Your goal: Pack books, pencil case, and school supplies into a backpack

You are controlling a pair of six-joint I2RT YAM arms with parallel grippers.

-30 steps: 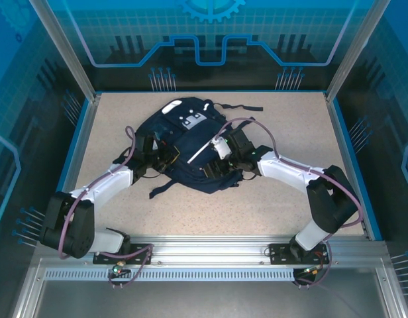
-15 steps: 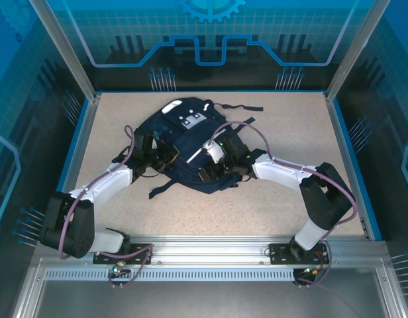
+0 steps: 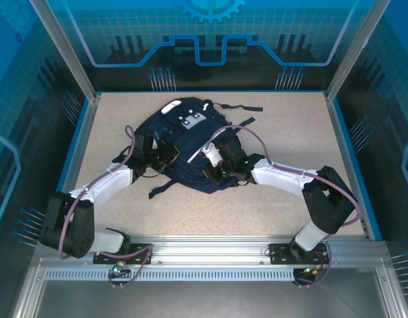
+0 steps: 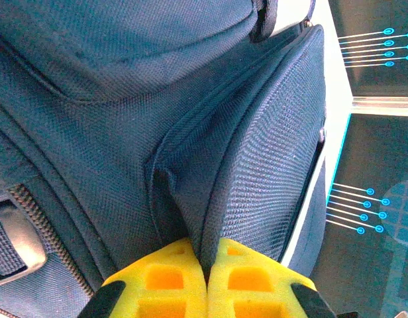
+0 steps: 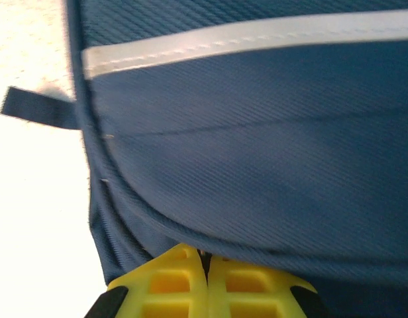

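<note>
The backpack (image 3: 187, 142) is laid flat on the tabletop (image 3: 270, 205), nearer the far edge than the near one and about midway between the side edges. Its left side is met by the left gripper (image 3: 165, 158) and its near right part by the right gripper (image 3: 214, 173), though both sets of fingertips are masked there by the wrists. In the left wrist view, a fold of navy fabric is pinched between closed yellow fingers (image 4: 164, 278), with a zipper (image 4: 32, 205) cut off at the left edge. In the right wrist view, blurred fabric below the white stripe (image 5: 257, 36) is gripped by fingers (image 5: 171, 281) pressed together.
</note>
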